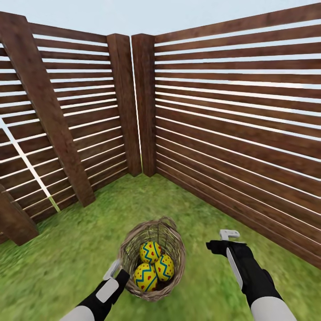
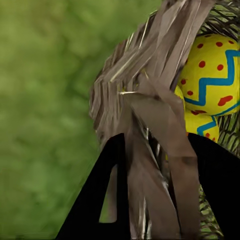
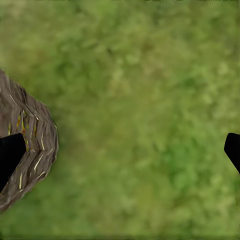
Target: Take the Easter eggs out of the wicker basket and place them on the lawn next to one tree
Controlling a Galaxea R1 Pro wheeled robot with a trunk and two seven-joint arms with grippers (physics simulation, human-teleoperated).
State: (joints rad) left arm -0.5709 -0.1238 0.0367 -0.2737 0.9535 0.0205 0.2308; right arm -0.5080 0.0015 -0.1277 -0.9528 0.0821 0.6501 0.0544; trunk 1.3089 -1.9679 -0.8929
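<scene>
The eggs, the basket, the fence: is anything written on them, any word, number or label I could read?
None. The Easter eggs carry only blue zigzag bands and red dots, a pattern and not letters. The wicker basket, the wooden fence, the lawn and the left gripper and right gripper bear no lettering.

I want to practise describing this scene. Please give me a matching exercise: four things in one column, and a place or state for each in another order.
Things:
1. eggs
2. left end effector
3. right end effector
4. fence

Places or states:
A. open above bare grass
B. stands behind the lawn, forming a corner
C. inside the basket
D. closed on the basket rim

Pairs: 1-C, 2-D, 3-A, 4-B
</scene>
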